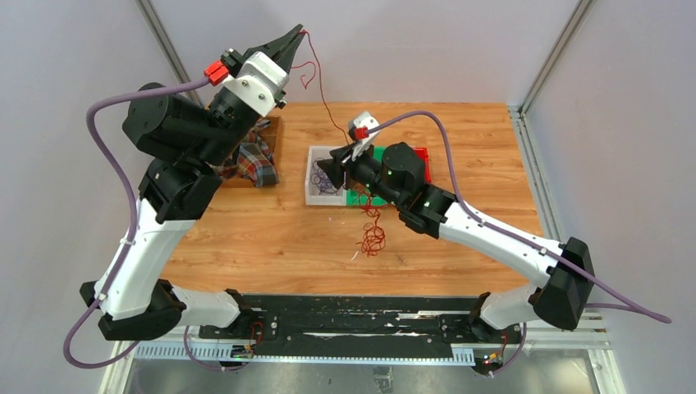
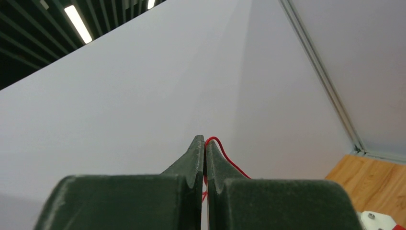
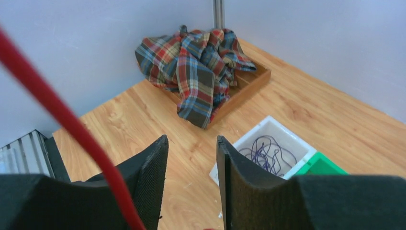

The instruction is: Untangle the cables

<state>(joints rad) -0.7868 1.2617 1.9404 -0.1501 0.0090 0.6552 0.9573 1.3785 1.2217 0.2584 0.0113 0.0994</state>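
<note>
Seen from above, my left gripper [image 1: 297, 34] is raised high at the far left, well above the table [image 1: 271, 238]. Its wrist camera shows the jaws pressed together, with the red cable [image 1: 322, 94] pinched at the very tip. From that tip the cable slopes down, toward the right and the near side. It passes close by my right arm's wrist and ends in a loose wiry clump [image 1: 373, 238] lying on the table near the middle. The cable's long axis therefore runs diagonally, from far left and high to near right and low. My right gripper [image 3: 191, 148] hovers well above the table with its jaws apart and nothing between them. In its own camera the red cable crosses as a blurred streak on the left, outside the jaws rather than inside them. Ahead of it sits a white tray [image 3: 292, 136] holding a purple cable [image 3: 268, 154], already apart from the clump. A plaid cloth [image 3: 196, 72] is heaped in a wooden tray [image 3: 256, 79] farther left. I judge the clump lies on the near side of the right gripper, back toward the arm bases. That arm is much the nearer of the two, so it would have to swing back toward me to pin or pick at the clump.
</note>
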